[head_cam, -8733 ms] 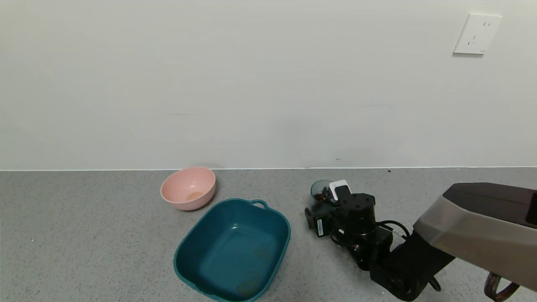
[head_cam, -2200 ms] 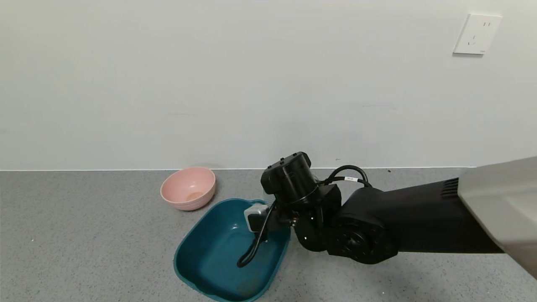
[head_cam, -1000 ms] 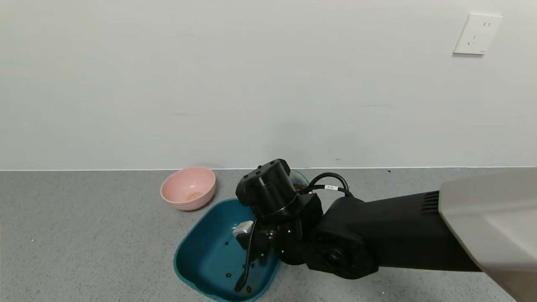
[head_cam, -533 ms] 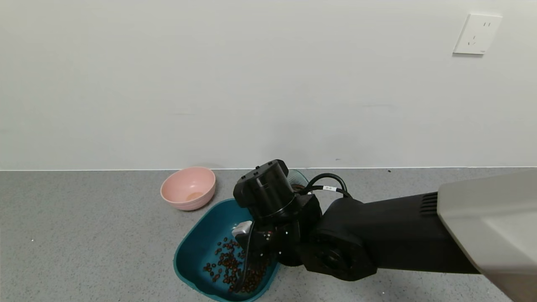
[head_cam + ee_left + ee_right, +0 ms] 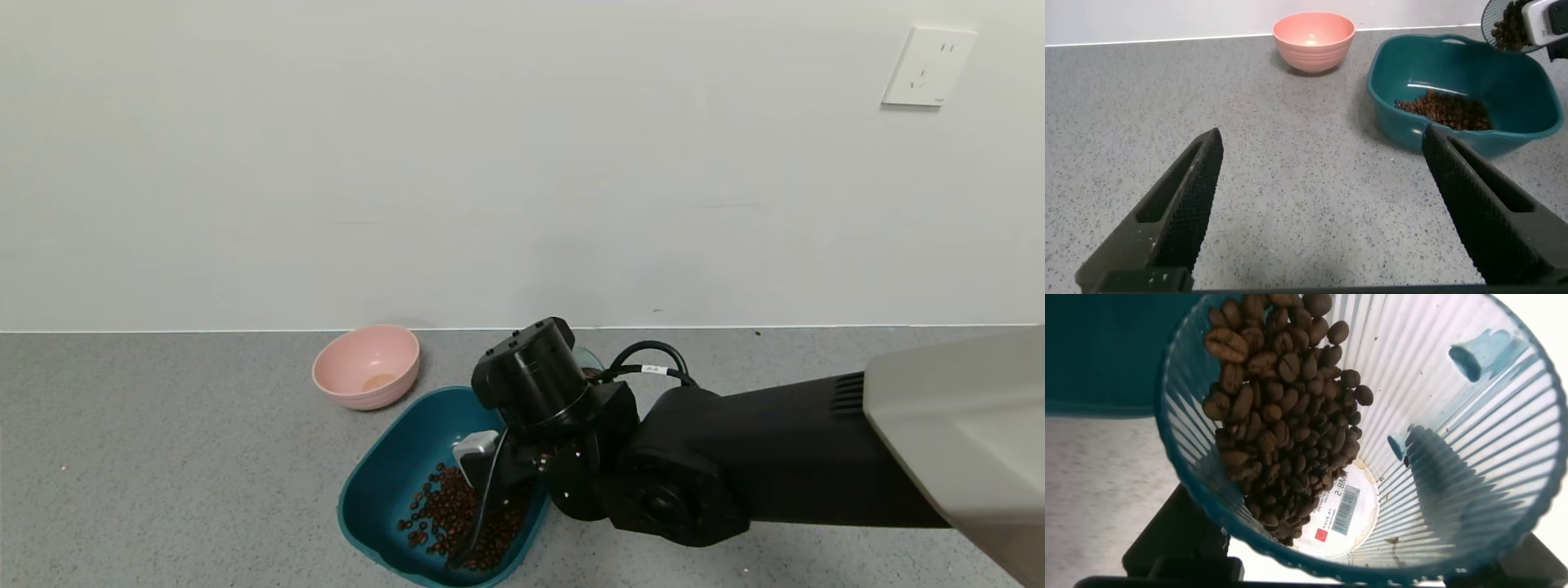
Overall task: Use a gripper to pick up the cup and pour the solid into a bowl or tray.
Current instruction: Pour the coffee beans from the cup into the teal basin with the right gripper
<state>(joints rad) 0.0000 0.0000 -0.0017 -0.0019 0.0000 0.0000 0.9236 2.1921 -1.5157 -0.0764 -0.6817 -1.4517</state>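
Over the near middle of the grey bench point(image 5: 163, 457), the right gripper point(image 5: 522, 457) hangs above the dark teal basin point(image 5: 384, 482), its black wrist cylinder uppermost and a cable looping down in front of it. It pinches the ribbed blue-grey cup point(image 5: 1437, 449) between its fingers, with the cup held tipped: the left wrist view shows the cup point(image 5: 1507, 24) at the basin's point(image 5: 1388, 90) right-hand rim, mouth slanting down toward the basin's inside, its long axis leaning well off upright. In the head view only a sliver of the cup's rim point(image 5: 589, 357) shows behind the wrist. Inside the tilted cup, coffee beans point(image 5: 1274, 416) are heaped against the lower wall near the lip, leaving the barcode sticker on the cup's bottom partly bare; the small teal handle sits on the opposite, higher side of the rim.

A pile of the same beans point(image 5: 453, 514) lies on the basin floor, gathered toward the corner nearest the robot and partly hidden by the cable.

Toward the back edge of the bench, just beyond the basin's far left corner, stands a round pink bowl point(image 5: 366, 365), apart from the basin. A white socket plate point(image 5: 928, 66) sits high on the wall at the right.

The left gripper point(image 5: 1323, 212) hovers well above the bench, outside the head view, its two fingers spread wide and holding nothing.
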